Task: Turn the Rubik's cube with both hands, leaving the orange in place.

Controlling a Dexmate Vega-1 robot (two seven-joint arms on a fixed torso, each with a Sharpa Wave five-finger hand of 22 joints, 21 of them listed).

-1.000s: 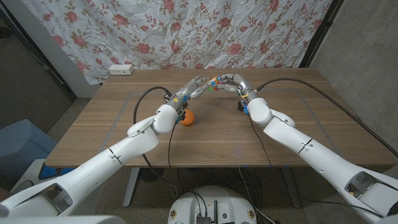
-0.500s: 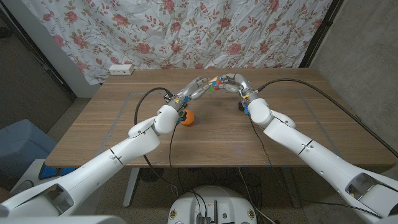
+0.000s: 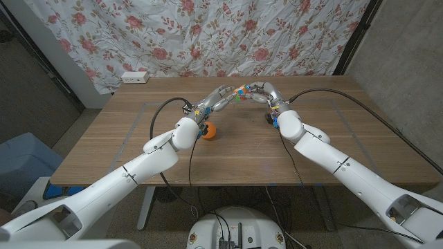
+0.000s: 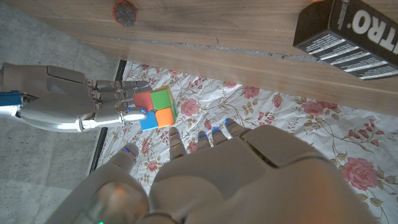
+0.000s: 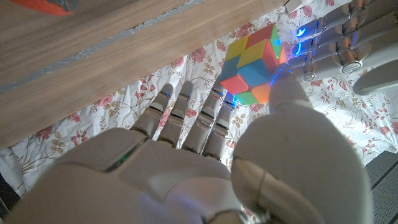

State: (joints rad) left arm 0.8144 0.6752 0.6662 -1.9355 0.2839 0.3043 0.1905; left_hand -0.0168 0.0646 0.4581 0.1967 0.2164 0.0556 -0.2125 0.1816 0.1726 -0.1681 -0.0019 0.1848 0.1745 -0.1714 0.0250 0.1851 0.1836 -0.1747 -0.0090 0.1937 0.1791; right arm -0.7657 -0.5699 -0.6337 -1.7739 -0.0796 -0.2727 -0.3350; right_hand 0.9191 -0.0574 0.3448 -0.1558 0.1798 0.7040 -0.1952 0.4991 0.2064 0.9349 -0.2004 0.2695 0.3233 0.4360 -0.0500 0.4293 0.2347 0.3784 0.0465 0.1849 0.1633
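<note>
The Rubik's cube [image 3: 240, 90] is held up above the far middle of the table, between my two hands. My left hand [image 3: 216, 99] reaches it from the left and its fingertips [image 5: 336, 43] touch one side. From the right, my right hand [image 3: 263, 92] pinches the cube [image 5: 254, 62] between thumb and fingers. In the left wrist view the right hand's fingertips [image 4: 127, 112] sit on the cube [image 4: 155, 109], with my left hand [image 4: 236, 174] just beside it. The orange [image 3: 209, 131] lies on the table by my left forearm, nearer than the cube.
A white power strip [image 3: 134, 77] lies at the table's far left corner. A small dark object [image 3: 266, 119] sits by my right wrist, and a black box [image 4: 351, 31] stands on the table. A floral curtain [image 3: 208, 34] hangs behind, and a blue bin [image 3: 21, 162] stands off the left side.
My right forearm has edged slightly to the right. The cube stays raised between both hands, and the orange has not moved.
</note>
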